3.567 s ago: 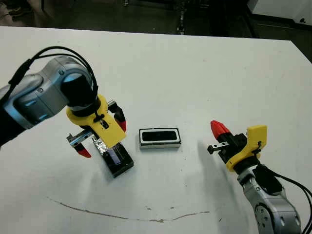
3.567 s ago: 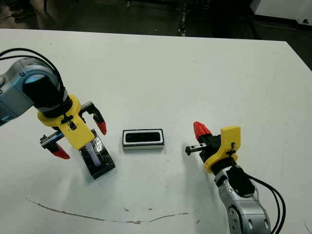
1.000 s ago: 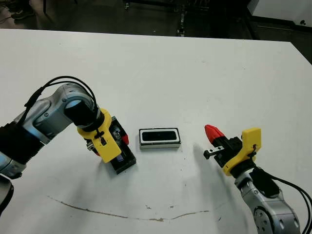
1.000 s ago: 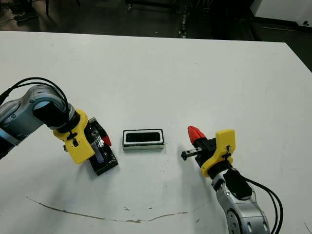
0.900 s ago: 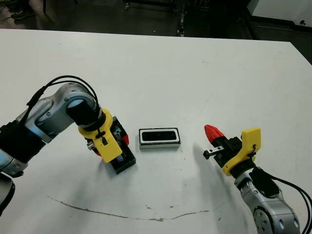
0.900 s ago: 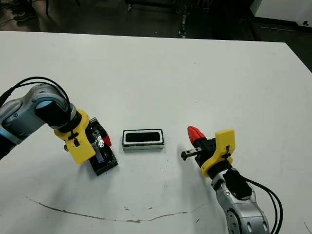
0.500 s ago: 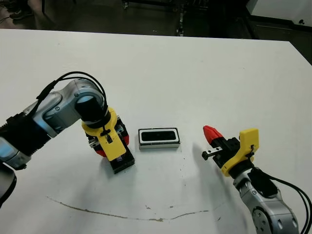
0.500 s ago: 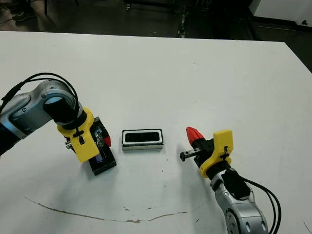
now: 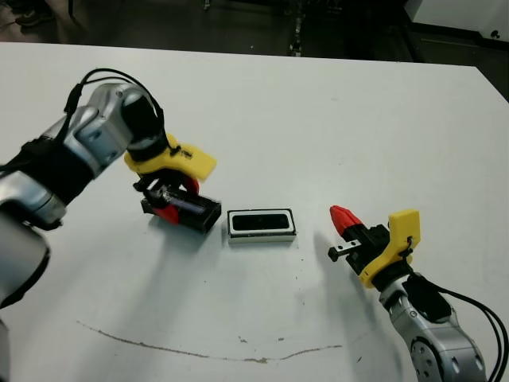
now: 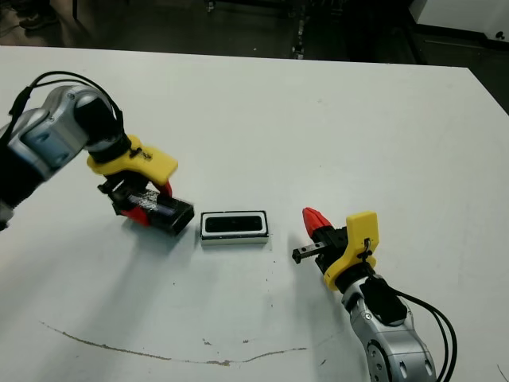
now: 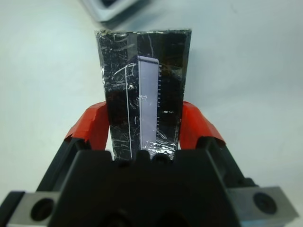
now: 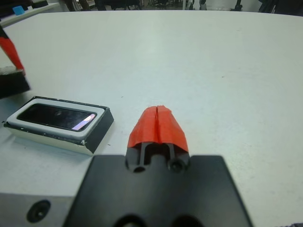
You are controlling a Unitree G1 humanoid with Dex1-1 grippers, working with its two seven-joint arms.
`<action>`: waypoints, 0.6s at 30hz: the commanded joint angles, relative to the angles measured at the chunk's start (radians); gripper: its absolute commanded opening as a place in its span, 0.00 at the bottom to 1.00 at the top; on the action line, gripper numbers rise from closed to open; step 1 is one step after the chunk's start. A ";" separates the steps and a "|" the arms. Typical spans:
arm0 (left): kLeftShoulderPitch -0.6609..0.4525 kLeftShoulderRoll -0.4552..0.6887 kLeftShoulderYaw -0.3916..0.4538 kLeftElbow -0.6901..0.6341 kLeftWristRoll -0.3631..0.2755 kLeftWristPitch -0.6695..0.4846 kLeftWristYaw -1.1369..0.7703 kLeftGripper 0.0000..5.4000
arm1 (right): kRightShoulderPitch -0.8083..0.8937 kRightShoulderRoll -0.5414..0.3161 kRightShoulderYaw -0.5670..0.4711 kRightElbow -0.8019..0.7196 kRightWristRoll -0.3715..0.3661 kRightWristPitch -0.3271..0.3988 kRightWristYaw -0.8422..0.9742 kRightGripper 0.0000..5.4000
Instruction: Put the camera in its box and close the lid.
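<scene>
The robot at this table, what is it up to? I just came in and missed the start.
The left gripper is shut on the flat black lid with crinkly silvery foil and a pale purple strip, holding it just left of the small white-walled oblong box. The slim glossy black camera already lies inside the box, which is not yet covered. The right gripper is shut and empty, to the right of the box.

Camera in box (lid left)

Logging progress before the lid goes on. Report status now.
Left gripper shut on the lid, held off the table beside the box. Right gripper shut, empty. Camera already in the box. Nothing between lid and box.
</scene>
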State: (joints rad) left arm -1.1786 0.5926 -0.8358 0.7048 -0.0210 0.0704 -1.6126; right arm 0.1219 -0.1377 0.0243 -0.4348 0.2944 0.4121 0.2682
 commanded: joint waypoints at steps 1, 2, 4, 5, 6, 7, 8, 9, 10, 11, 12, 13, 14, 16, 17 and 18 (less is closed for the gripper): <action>-0.012 -0.029 0.073 0.049 -0.010 0.069 -0.002 0.57 | -0.001 -0.011 -0.005 0.006 -0.004 0.003 -0.004 0.00; -0.010 -0.038 0.094 0.057 -0.004 0.097 -0.002 0.57 | -0.002 -0.010 -0.006 0.005 -0.002 0.005 -0.005 0.00; -0.003 -0.050 0.133 0.047 0.018 0.175 0.012 0.57 | -0.001 -0.010 -0.005 0.004 -0.003 0.007 -0.006 0.00; -0.002 -0.054 0.145 0.033 0.028 0.233 0.017 0.57 | -0.002 -0.010 -0.005 0.003 -0.001 0.009 -0.006 0.00; -0.001 -0.057 0.155 0.016 0.037 0.287 0.021 0.57 | -0.002 -0.010 -0.004 0.004 -0.002 0.008 -0.005 0.00; 0.003 -0.059 0.165 -0.004 0.044 0.337 0.021 0.57 | -0.001 -0.009 -0.003 0.004 -0.002 0.009 -0.007 0.00; 0.008 -0.060 0.175 -0.024 0.050 0.375 0.022 0.57 | -0.001 -0.008 -0.003 0.003 -0.003 0.011 -0.009 0.00; 0.016 -0.059 0.185 -0.045 0.054 0.402 0.023 0.57 | -0.001 -0.007 -0.002 0.002 -0.003 0.012 -0.010 0.00; 0.026 -0.056 0.194 -0.074 0.056 0.426 0.031 0.57 | -0.001 -0.008 -0.001 0.001 -0.006 0.012 -0.011 0.00; 0.039 -0.053 0.205 -0.106 0.057 0.451 0.039 0.57 | 0.000 -0.008 0.000 0.000 -0.007 0.013 -0.013 0.00; 0.051 -0.049 0.214 -0.140 0.059 0.482 0.050 0.57 | 0.001 -0.008 0.001 0.000 -0.005 0.011 -0.012 0.00; 0.066 -0.043 0.225 -0.179 0.060 0.512 0.065 0.57 | 0.001 -0.007 0.001 0.000 -0.004 0.010 -0.013 0.00; 0.083 -0.036 0.235 -0.226 0.059 0.553 0.079 0.57 | 0.002 -0.008 0.002 0.000 -0.004 0.010 -0.013 0.00; 0.113 -0.023 0.252 -0.311 0.056 0.626 0.102 0.57 | 0.002 -0.007 0.002 0.001 -0.004 0.009 -0.014 0.00; 0.127 -0.017 0.260 -0.356 0.053 0.682 0.118 0.57 | 0.003 -0.008 0.003 0.002 -0.005 0.007 -0.013 0.00; 0.138 -0.013 0.266 -0.393 0.051 0.730 0.133 0.57 | 0.002 -0.009 0.003 0.003 -0.005 0.007 -0.012 0.00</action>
State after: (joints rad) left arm -1.0667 0.5582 -0.5843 0.3628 0.0330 0.7427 -1.4993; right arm 0.1208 -0.1362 0.0291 -0.4369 0.2954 0.4127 0.2604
